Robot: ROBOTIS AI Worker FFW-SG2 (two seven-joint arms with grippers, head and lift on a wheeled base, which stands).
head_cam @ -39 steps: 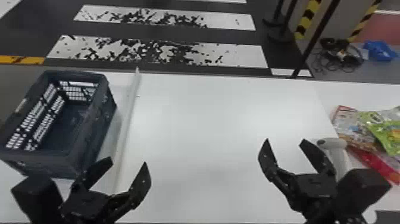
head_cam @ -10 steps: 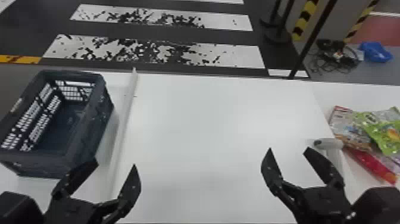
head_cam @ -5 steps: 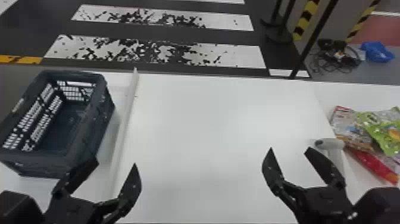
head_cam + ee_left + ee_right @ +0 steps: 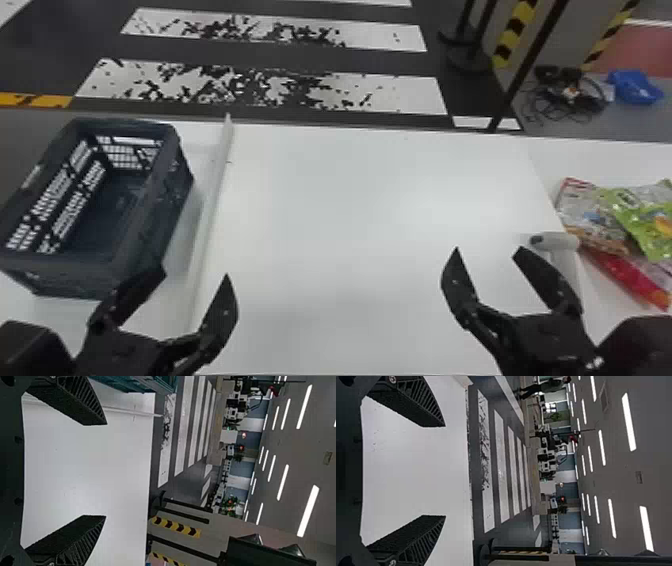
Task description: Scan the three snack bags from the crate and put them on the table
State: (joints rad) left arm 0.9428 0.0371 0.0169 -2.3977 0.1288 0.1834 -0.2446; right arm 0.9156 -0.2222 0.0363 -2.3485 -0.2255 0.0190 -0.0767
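Note:
My left gripper (image 4: pixel 195 277) stands open at the front left, just right of the crate's near corner; its spread fingers frame bare table in the left wrist view, with the gripper (image 4: pixel 105 470) holding nothing. At the front right my right gripper (image 4: pixel 485 250) is open too, and the right wrist view shows the gripper (image 4: pixel 445 471) with nothing between its fingers. The dark blue crate (image 4: pixel 155 220) on the left has a bare floor inside. On the right lie a green snack bag (image 4: pixel 645 215), a brown-and-white bag (image 4: pixel 592 215) and a red bag (image 4: pixel 625 275), overlapping. The light grey scanner (image 4: pixel 557 242) is beside them, partly behind my right gripper.
A raised white strip (image 4: pixel 215 200) runs front to back between the crate and the middle of the white table (image 4: pixel 360 210). Beyond the far edge, a black post (image 4: pixel 525 65), a coil of cables and a blue item (image 4: pixel 635 87) are on the floor.
Compared with the oldest frame, both grippers sit slightly differently: the left one lower and further left, the right one slightly further right. Over the last half second nothing has visibly moved.

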